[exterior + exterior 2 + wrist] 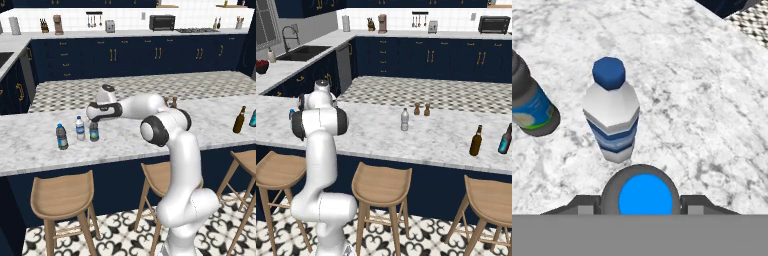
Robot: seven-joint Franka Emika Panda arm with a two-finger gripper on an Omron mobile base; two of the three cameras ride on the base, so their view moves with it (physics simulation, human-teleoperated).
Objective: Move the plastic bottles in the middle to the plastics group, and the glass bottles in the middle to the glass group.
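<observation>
Dark plastic water bottle with blue cap point(643, 195), clamped upright in the hand point(93, 122), stands on the marble surface point(30, 145) just beside the clear-white blue-labelled bottle point(612, 112); release gently, withdraw straight upward to avoid toppling neighbours.

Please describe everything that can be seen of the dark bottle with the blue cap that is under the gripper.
The dark bottle is a small water bottle of grey, plastic-looking material with a bright blue round cap and a blue-green label around its body. It stands upright on the white marble counter, at the right end of a row with two other small blue-capped bottles and close beside the clear one. The gripper is closed on it: in the hand view a dark finger sits at each side of its shoulder.
</observation>
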